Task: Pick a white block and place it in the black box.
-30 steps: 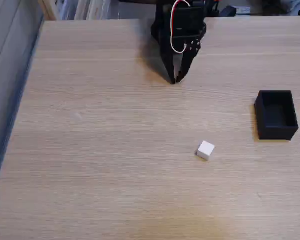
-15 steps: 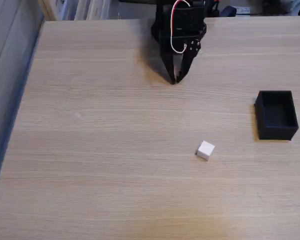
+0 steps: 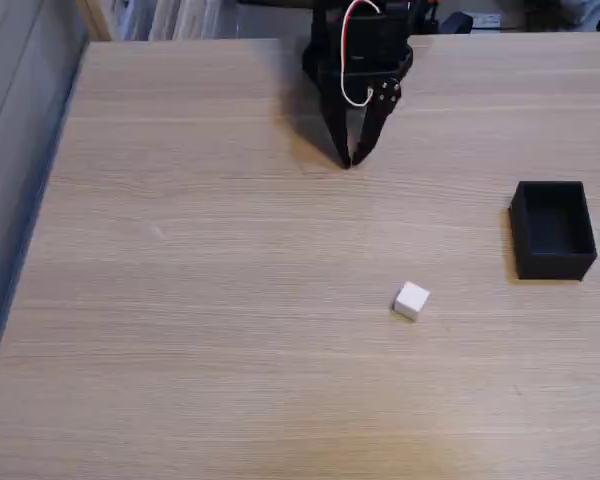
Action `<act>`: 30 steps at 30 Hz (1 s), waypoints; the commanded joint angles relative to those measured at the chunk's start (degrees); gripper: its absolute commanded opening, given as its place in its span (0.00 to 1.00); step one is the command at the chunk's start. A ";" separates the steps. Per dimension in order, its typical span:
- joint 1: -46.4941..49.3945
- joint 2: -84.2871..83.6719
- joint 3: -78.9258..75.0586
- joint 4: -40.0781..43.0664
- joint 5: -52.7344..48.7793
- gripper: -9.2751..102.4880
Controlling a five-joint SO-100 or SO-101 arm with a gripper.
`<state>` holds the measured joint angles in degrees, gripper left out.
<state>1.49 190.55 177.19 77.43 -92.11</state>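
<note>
One small matte white cube, the white block, sitting on the light wood-grain table, right of the table's middle and somewhat nearer the near edge than the far one, turned a little so its corners are pointing askew to the grain. Lying free, touching nothing but the tabletop. Resting well apart from it, close to the right edge and slightly farther back: a matte black rectangular box with thin walls and an open top, the black box, standing upright with its long side running front to back, showing a dark interior. Hanging over the far part of the table, near the far edge and a little right of centre: a black two-finger gripper carrying red and white wires looping over its body, fingers pointing down toward the wood. Tips meeting, leaving no gap, gripping nothing. Casting a soft shadow leftward. Staying well apart from both cube and box. Showing along the left edge: a grey floor strip.
</note>
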 commanded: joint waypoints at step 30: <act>-1.93 -10.90 -11.51 -1.14 1.76 0.08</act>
<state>1.23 183.78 170.68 77.34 -92.90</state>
